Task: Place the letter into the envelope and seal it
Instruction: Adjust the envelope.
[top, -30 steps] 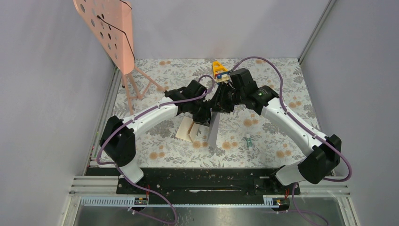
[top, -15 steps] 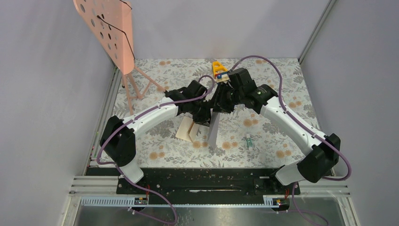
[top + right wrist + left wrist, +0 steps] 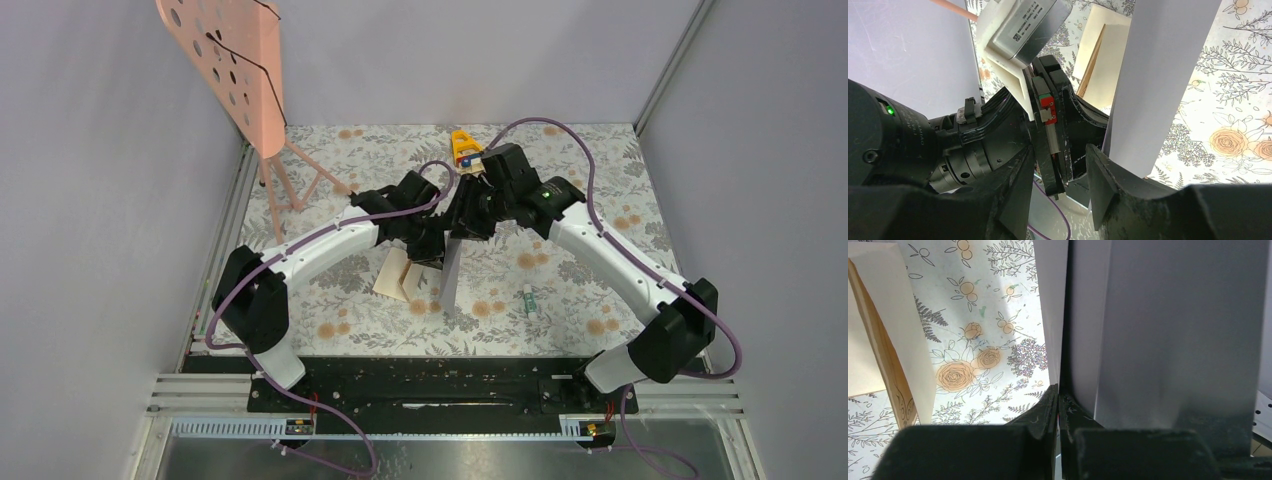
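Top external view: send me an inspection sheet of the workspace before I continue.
Surface: floral cloth, no spills seen.
Job's things: envelope held on edge; tan sheet, creased, lies left of it and is not inside.
Clutter: small green-and-white item; yellow object at the far edge.
Claws: left claw shut on the envelope's edge; right claw open, close beside it.
Cables: purple cables looped along both arms, no snag seen.
Surroundings: pink perforated stand at far left; grey walls.
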Available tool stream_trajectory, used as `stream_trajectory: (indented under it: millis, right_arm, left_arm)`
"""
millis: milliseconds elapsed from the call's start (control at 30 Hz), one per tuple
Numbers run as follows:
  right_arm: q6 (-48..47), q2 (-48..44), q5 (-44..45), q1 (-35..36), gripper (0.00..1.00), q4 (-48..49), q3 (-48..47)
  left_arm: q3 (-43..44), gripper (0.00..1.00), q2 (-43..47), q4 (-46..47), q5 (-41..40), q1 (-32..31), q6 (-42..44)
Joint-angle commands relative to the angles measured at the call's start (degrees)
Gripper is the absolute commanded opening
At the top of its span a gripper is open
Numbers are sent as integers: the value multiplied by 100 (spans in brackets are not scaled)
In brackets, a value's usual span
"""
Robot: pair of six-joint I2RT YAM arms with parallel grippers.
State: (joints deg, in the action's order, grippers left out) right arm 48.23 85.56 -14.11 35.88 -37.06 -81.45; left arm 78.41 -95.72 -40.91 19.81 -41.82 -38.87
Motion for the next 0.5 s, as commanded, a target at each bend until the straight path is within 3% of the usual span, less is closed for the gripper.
stream_trajectory:
  millis: [0,467]
  right_arm:
    - [-329,200,1381,-135,48,-1315,335]
    - [173,-391,581,-141,47,-279,771]
  left_arm:
    - [464,0,529,304,77,39,73]
    - [351,0,471,302,52,41,209]
